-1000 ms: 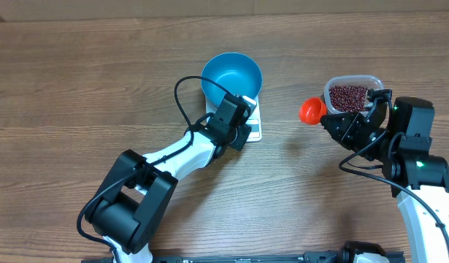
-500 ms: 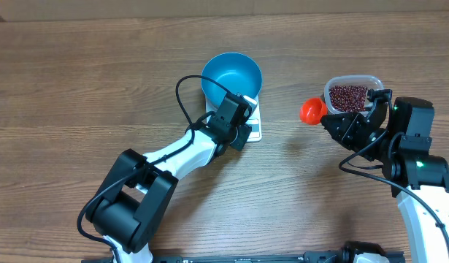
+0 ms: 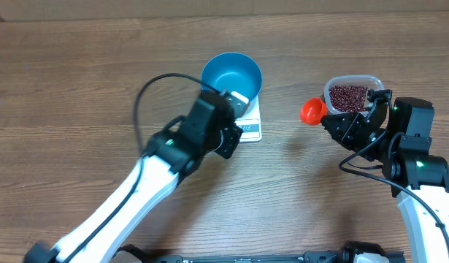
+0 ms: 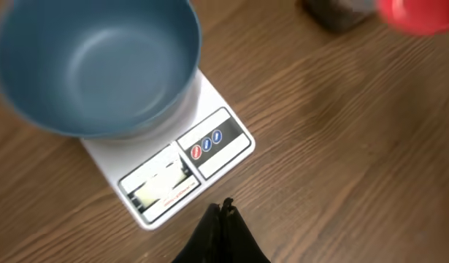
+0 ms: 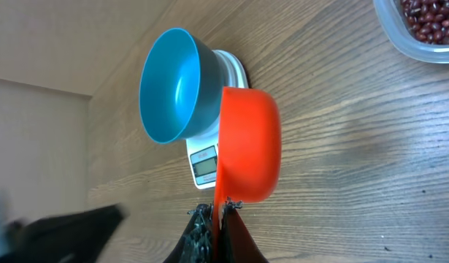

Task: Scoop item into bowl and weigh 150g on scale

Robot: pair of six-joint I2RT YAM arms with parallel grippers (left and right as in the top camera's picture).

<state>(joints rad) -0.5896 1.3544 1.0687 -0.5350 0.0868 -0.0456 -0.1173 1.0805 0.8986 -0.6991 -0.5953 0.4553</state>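
Closed and empty, the left end effector (image 4: 225,212) hangs off the display edge of the scale (image 4: 209,157), with the bowl (image 3: 231,74) on top. The right end effector (image 5: 218,213) grips the orange scoop (image 3: 310,111) beside the beans (image 3: 348,96); bare desk (image 3: 297,183) lies between.

- Bright, even light over the brown wooden table (image 3: 78,73); shadows are soft.
- Left wrist view: round blue plastic bowl (image 4: 93,66) and orange plastic scoop (image 4: 421,14) blurred; glare whitens the flat white scale (image 4: 186,164) display.
- Right wrist view mostly sharp.

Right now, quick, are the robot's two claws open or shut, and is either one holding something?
Left gripper: shut, holding nothing.
Right gripper: shut on the orange scoop.
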